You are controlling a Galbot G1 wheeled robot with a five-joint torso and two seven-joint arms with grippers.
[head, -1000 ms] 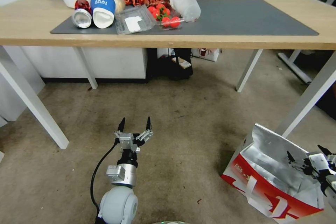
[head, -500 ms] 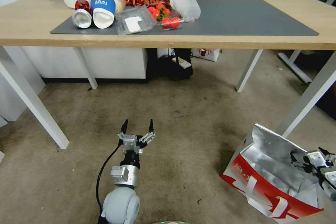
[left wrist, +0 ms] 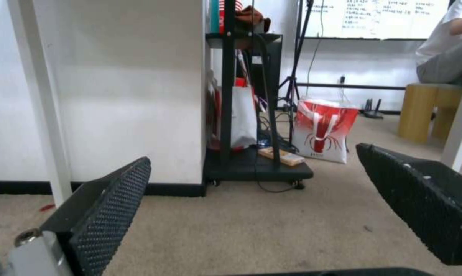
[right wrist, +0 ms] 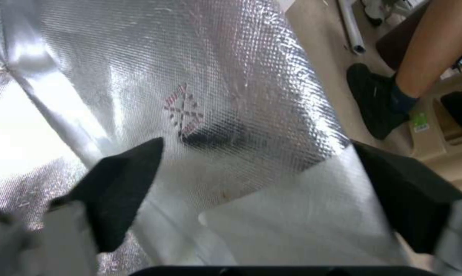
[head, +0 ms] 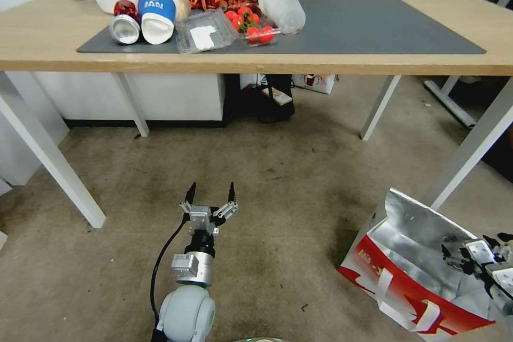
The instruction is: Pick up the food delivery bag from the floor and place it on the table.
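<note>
At lower right, over the open mouth: right claw [head: 473,248], fingers spread wide, gripping nothing, foil lining between them in the right wrist view. Below it: food delivery bag [head: 414,278], red-and-white, standing on the floor [head: 299,171] beside a white leg of the table [head: 267,61]. At centre, low above carpet: left claw [head: 210,192], wide open, empty.

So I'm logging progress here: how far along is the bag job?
Nothing is finished: the food delivery bag sits on the floor, open, foil showing. In hand: the right gripper, fingers open, hangs over the bag's mouth without gripping. The left gripper waits open above the carpet. Left: grasping, lifting, and placing it on the table.
</note>
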